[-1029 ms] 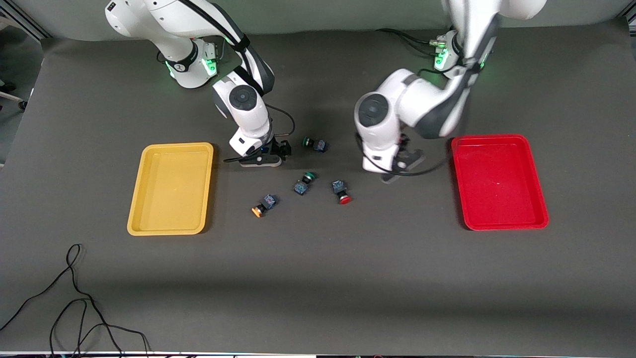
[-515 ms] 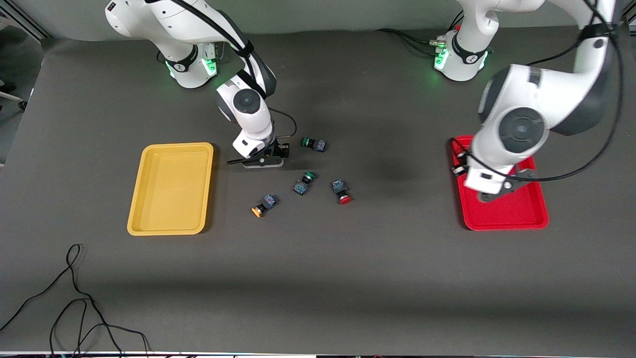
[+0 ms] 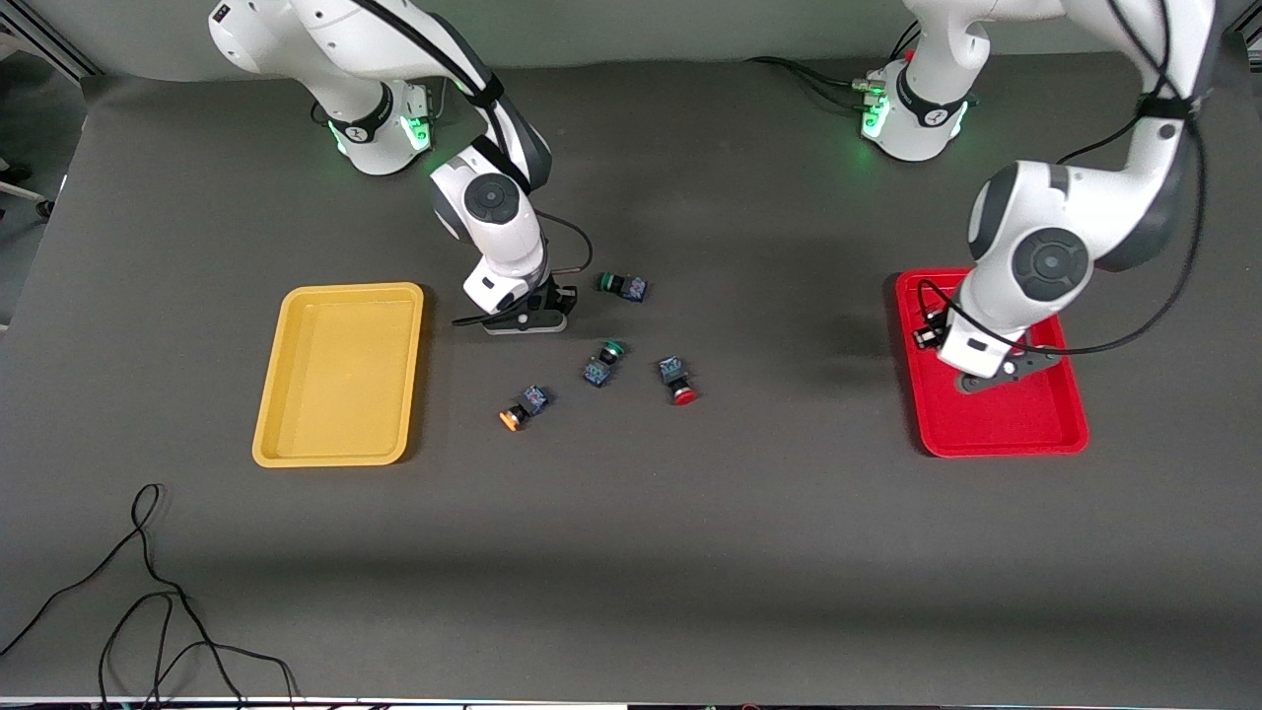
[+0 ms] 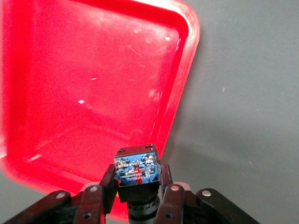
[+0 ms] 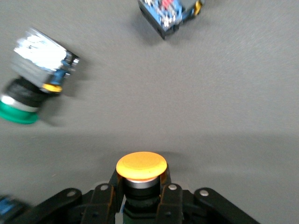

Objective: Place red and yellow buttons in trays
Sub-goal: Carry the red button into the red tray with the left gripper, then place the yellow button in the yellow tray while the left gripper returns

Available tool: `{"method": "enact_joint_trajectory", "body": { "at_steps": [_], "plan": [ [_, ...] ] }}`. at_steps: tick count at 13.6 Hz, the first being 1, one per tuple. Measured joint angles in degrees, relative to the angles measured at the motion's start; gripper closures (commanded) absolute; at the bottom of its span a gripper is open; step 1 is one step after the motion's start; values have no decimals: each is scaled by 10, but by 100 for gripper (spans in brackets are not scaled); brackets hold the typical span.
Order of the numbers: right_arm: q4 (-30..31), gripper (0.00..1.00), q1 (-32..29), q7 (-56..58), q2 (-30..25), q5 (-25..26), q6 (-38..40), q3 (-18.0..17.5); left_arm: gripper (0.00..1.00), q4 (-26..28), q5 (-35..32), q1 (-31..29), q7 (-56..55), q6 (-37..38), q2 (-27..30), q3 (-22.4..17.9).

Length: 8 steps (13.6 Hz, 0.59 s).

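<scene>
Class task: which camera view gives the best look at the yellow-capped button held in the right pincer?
The right wrist view: the held yellow button fills the foreground, cap up, clamped in the right pincer. In the front view the arm hides it. The left wrist view does not show it.

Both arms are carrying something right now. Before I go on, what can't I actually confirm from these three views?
- Cap colour of the button in the left gripper: the left wrist view shows only its block body, and in the front view the arm covers it over the red tray.
- Body of the yellow-capped button in the right gripper: sunk between the jaws.
</scene>
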<state>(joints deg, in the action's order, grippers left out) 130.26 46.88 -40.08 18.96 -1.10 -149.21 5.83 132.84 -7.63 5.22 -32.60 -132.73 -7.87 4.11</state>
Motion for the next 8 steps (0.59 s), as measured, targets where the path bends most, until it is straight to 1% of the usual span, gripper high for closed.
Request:
{"method": "enact_joint_trajectory", "body": {
  "at_steps": [1,2,3,5,6,7,8],
  "plan": [
    [-18,100,0,0,-25,0,52,0,100,40,0,-14,22,-52,-5,0],
    [-38,100,0,0,-55,-1,106,2,100,65,0,-30,49,-81,-9,-1],
    [-58,100,0,-1,-83,-7,157,4,100,78,-1,-51,81,-95,-13,-2],
    [-99,100,-2,-1,-128,-32,240,9,100,84,-1,-92,149,-110,-17,-4],
    [-111,100,-2,-1,-141,-35,259,19,71,84,-1,-106,167,-120,-21,-4],
    [-115,100,-2,2,-148,-35,266,38,1,84,-1,-115,180,-126,-26,-4],
    [-115,100,-2,10,-151,-35,269,64,0,83,-1,-117,191,-128,-31,-4]
  ]
}}
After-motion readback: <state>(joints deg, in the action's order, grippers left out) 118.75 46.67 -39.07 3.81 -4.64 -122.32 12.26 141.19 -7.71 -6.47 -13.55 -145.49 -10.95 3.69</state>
